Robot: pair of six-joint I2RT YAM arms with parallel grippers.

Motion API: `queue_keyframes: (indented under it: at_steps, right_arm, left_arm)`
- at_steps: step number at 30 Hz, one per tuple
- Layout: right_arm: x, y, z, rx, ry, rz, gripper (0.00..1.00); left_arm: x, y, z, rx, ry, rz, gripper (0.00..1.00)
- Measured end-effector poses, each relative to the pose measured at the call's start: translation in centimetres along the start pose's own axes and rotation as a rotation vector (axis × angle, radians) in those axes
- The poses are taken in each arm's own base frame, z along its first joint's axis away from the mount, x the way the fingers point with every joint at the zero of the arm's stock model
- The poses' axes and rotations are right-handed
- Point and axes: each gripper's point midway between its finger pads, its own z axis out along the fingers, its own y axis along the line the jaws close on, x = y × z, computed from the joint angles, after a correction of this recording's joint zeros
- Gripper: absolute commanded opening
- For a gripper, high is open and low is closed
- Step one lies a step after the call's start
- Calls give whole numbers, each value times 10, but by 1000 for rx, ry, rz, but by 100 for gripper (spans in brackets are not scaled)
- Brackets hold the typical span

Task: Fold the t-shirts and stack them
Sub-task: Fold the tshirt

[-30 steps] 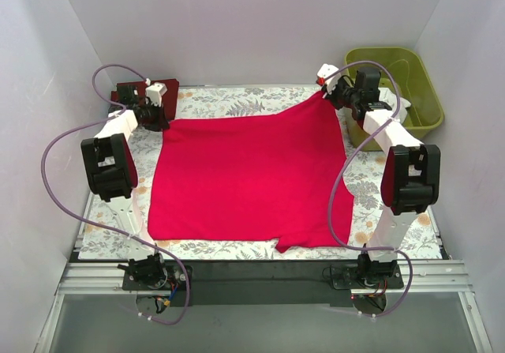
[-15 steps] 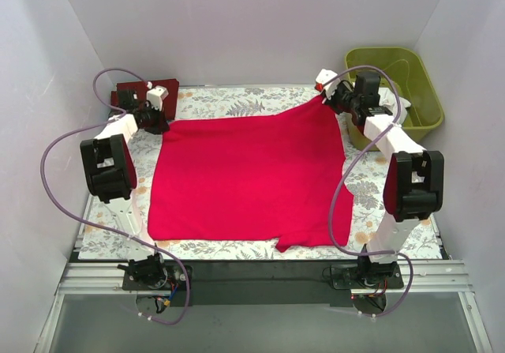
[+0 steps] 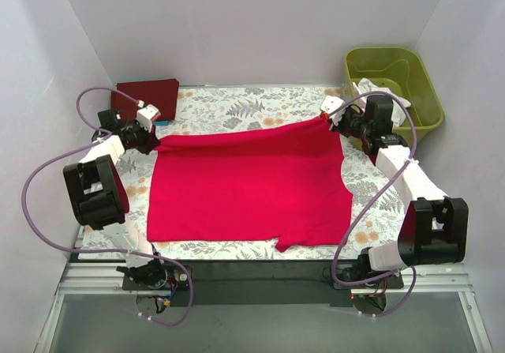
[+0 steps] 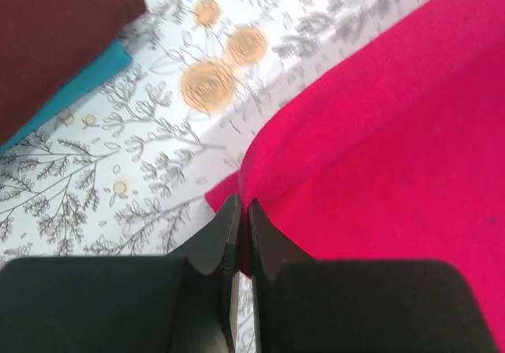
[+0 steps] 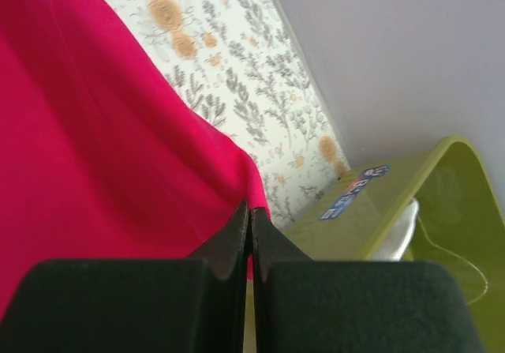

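A bright crimson red t-shirt [image 3: 248,183] lies spread over the floral table cloth [image 3: 237,108]. My left gripper [image 3: 151,140] is shut on the shirt's far left corner [image 4: 237,187], its jaws pinching the cloth. My right gripper [image 3: 325,117] is shut on the far right corner [image 5: 251,181], held well above the table. A dark maroon shirt [image 3: 146,98] lies folded at the far left; it also shows in the left wrist view [image 4: 55,29]. White cloth [image 3: 377,92] lies in the tub.
An olive-green plastic tub [image 3: 410,69] stands at the far right, close to my right gripper; its wall shows in the right wrist view [image 5: 379,211]. A teal edge [image 4: 79,84] shows under the maroon shirt. White walls enclose the table.
Both grippers have pulled the shirt's far edge toward the near side and outward. The far edge now lies lower on the table, and the maroon shirt is uncovered.
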Motion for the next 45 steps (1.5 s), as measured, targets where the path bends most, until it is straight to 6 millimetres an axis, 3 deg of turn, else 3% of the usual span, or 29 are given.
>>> queue_keyframes:
  at_steps: [4, 6, 8, 10, 14, 17, 20, 22, 28, 34, 39, 45]
  right_arm:
    - [19, 37, -10, -77, 44, -10, 2]
    - [31, 61, -15, -128, 72, -17, 18]
    - [44, 84, -22, -191, 112, -23, 28]
    - [49, 97, -30, -232, 141, -38, 32]
    - [46, 103, -52, -250, 173, -102, 46]
    - [42, 104, -67, -249, 187, -157, 45]
    - [46, 108, -70, -275, 215, -128, 40]
    - [49, 107, -64, -323, 253, -46, 38]
    - [46, 71, -13, -386, 324, 216, 36]
    - [74, 106, -3, -493, 468, 470, 41]
    - [94, 125, -8, -528, 585, 551, 41]
    - [110, 135, -11, -547, 675, 585, 43]
  left_arm:
    - [24, -20, -9, 27, 27, 87, 10]
    - [42, -30, -11, 45, 57, 107, 15]
    - [58, -41, -14, 69, 86, 110, 23]
    - [66, -41, -23, 71, 100, 107, 29]
    - [68, -29, -50, 49, 96, 102, 41]
    - [56, -22, -67, 39, 79, 117, 42]
    - [43, -27, -70, 61, 53, 117, 43]
    - [36, -31, -67, 77, 52, 84, 43]
    - [11, -48, -41, 140, 79, -16, 43]
    - [17, -68, -29, 177, 131, -112, 43]
    - [25, -78, -27, 188, 160, -162, 44]
    - [28, -122, -14, 286, 209, -166, 45]
